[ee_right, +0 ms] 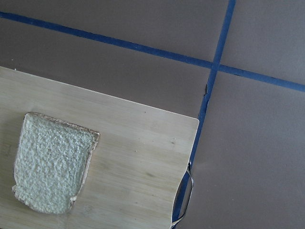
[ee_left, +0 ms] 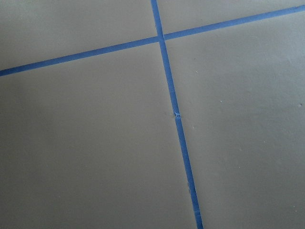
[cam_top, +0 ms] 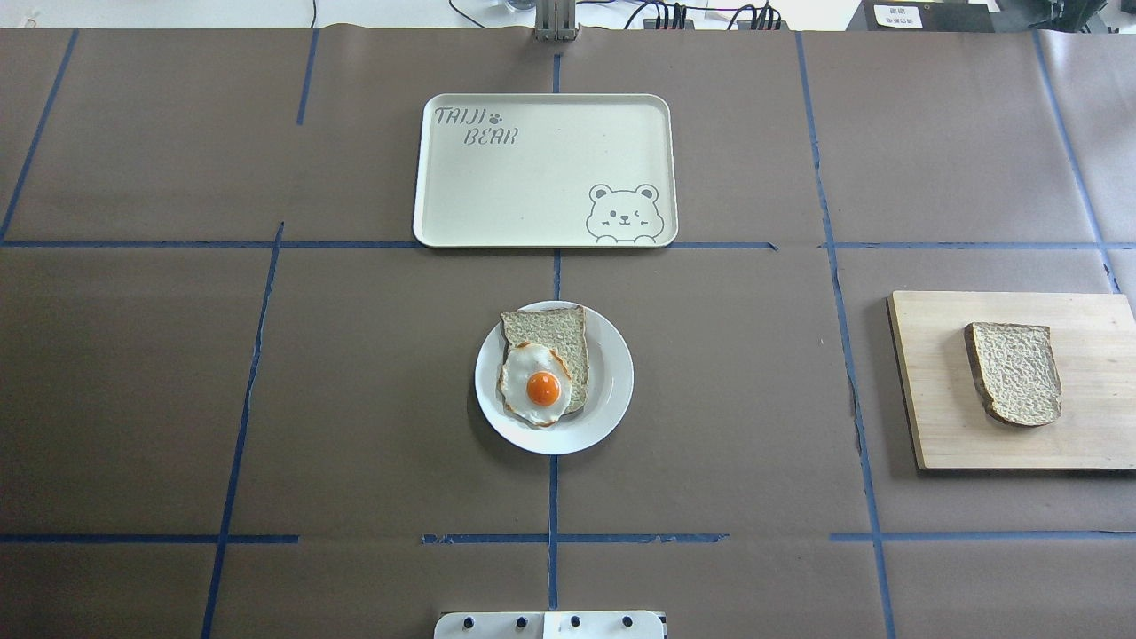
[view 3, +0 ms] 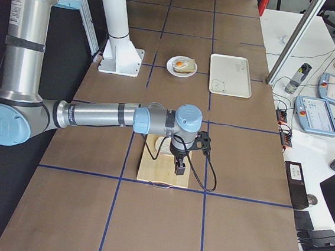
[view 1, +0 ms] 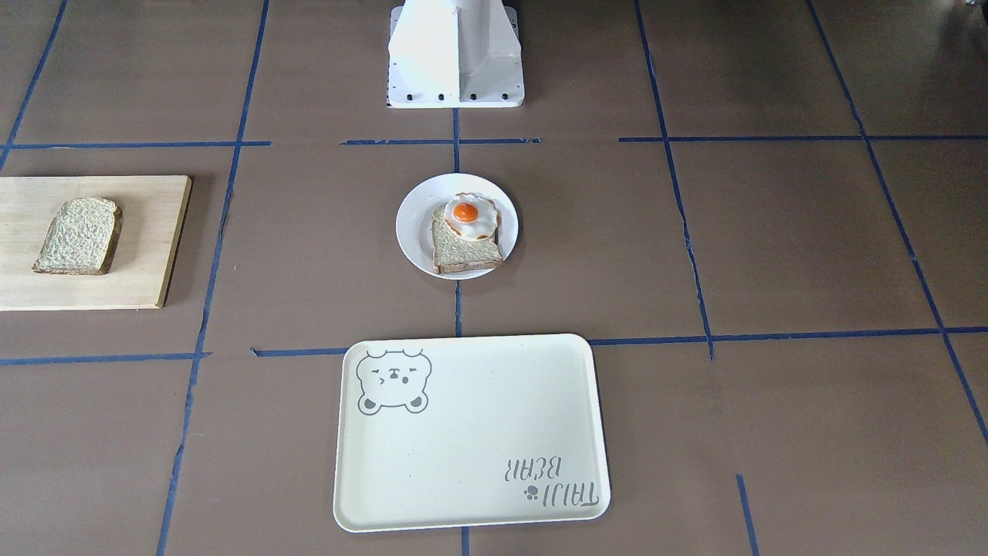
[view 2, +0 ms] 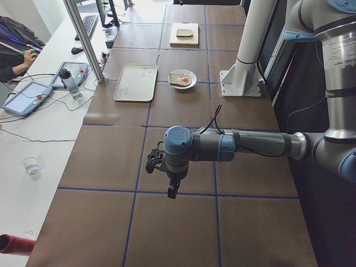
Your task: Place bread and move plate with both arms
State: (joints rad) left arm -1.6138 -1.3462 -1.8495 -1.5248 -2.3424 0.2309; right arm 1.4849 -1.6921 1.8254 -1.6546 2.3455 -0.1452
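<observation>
The plain bread (cam_top: 1014,373) lies flat on a wooden cutting board (cam_top: 941,399) at the table's right; it also shows in the right wrist view (ee_right: 52,169). The small white plate (cam_top: 612,382) sits at the table's middle and bears a second slice with a fried egg (cam_top: 543,389). My right gripper (view 3: 179,168) hangs above the board, near the bread. My left gripper (view 2: 171,192) hangs over bare table, far from the plate. Both show only in side views, so I cannot tell whether they are open or shut.
A cream rectangular tray with a bear drawing (cam_top: 541,169) lies beyond the plate, with nothing on it. The white pedestal base (view 1: 455,54) stands on the robot's side of the plate. Blue tape lines cross the brown table.
</observation>
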